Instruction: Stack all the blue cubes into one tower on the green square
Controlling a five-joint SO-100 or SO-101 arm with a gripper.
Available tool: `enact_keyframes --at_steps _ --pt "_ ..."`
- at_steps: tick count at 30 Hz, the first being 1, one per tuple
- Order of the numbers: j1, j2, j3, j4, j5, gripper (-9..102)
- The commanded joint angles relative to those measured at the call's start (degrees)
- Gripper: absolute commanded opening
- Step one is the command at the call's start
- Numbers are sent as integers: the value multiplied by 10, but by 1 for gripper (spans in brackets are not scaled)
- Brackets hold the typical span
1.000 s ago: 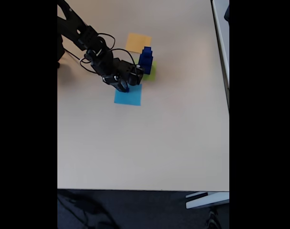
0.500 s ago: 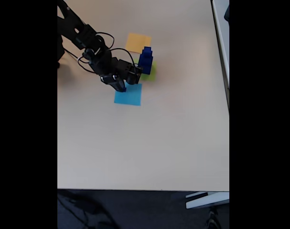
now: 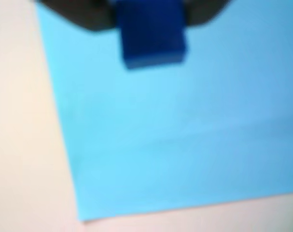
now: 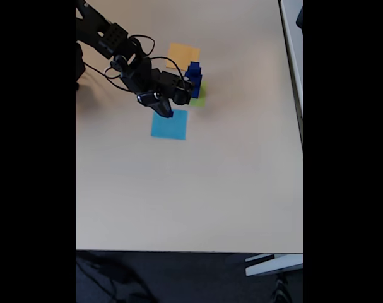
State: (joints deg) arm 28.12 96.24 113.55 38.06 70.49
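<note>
In the wrist view a small dark blue cube (image 3: pixel 153 34) sits between the two dark fingers of my gripper (image 3: pixel 151 12), which is shut on it above the light-blue paper square (image 3: pixel 185 135). The fixed view has my gripper (image 4: pixel 164 108) hanging over the top left corner of that light-blue square (image 4: pixel 170 125). Just to its right a tower of blue cubes (image 4: pixel 193 78) stands on the green square (image 4: pixel 200 96), partly hidden by the arm's wrist.
An orange-yellow paper square (image 4: pixel 183 55) lies beyond the tower. The black arm (image 4: pixel 115 47) and its cables reach in from the top left. The beige table (image 4: pixel 197 196) ends at a front edge and a right edge.
My gripper has risen off the light-blue square with the small blue cube in it and moved slightly toward the far side. The tower has not moved.
</note>
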Motion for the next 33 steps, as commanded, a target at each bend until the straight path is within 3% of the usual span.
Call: enact_keyframes --at_steps 1,15,24,33 --pt "-4 47 -77 62 -9 1" --pt "-58 -30 -438 365 39 2" --pt "-138 -56 -475 384 148 2" --pt "-173 -71 -448 352 176 2"
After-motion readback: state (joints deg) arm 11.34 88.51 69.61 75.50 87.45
